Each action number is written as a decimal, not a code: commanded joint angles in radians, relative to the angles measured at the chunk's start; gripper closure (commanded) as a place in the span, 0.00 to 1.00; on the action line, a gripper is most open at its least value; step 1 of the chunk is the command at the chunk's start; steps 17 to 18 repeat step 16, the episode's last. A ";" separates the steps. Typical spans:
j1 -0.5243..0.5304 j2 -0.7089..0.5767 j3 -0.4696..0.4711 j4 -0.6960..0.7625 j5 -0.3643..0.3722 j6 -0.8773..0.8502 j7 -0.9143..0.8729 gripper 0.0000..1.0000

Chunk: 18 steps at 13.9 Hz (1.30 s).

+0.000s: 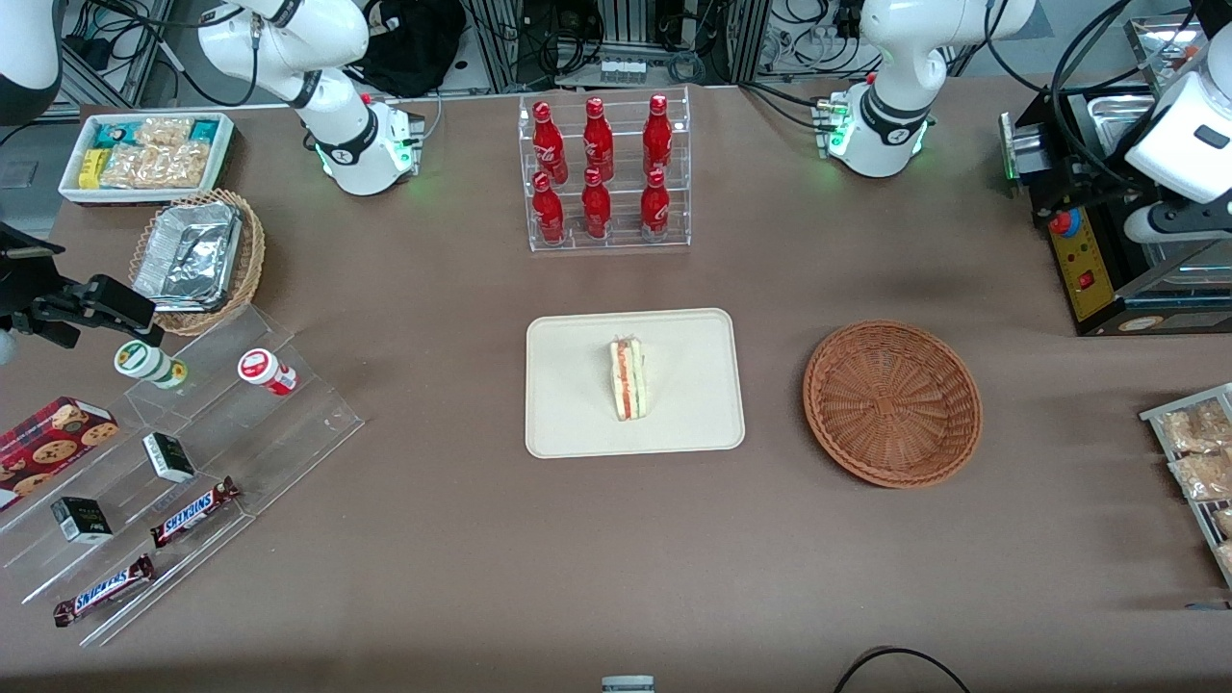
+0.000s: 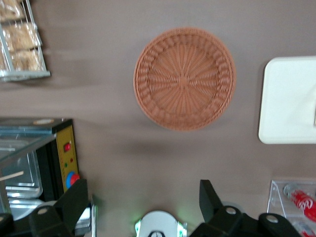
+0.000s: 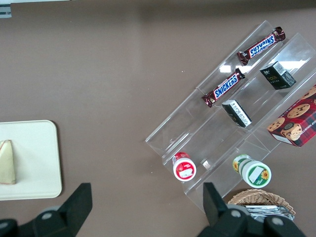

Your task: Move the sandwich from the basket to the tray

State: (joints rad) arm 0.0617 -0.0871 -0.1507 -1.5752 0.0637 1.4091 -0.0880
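Resting on the tray [image 1: 577, 423], the sandwich [image 1: 628, 379] sits near the middle w/ its filling edge up, red-orange and green stripes showing from the front view. It looks stable there, well inside the low rim, so the placing part of the task seems done. The right wrist view catches only a pale corner of the sandwich [image 3: 7, 162] on the tray [image 3: 34, 163].

The basket [image 1: 892, 403] is bare inside, nothing in the weave, and it stands apart from the tray, toward the working arm's end of the table. That gap makes sense: each has its own spot, so a lift and carry across was needed, not a slide.

The gripper [image 2: 143, 207] hangs high above the table, looking straight down on the basket [image 2: 184, 79] w/ the tray's edge [image 2: 289, 98] beside it. Its two fingers [image 2: 71, 202] are spread wide, nothing between them, with the basket, tabletop and the arm's base below. Prob. it is up there bc the job is over and height keeps it clear of everything; no contact w/ basket, tray or sandwich.

Judgement: task approx complete, nothing left but to stay clear. Risk is low; the sandwich stands on a narrow side, so a bump to the tray could tip it
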 commanded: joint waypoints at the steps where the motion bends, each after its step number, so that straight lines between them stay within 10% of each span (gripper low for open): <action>1: 0.001 0.009 0.000 0.024 -0.004 0.011 0.016 0.00; 18: 0.006 0.010 0.048 0.034 -0.056 -0.001 0.019 0.00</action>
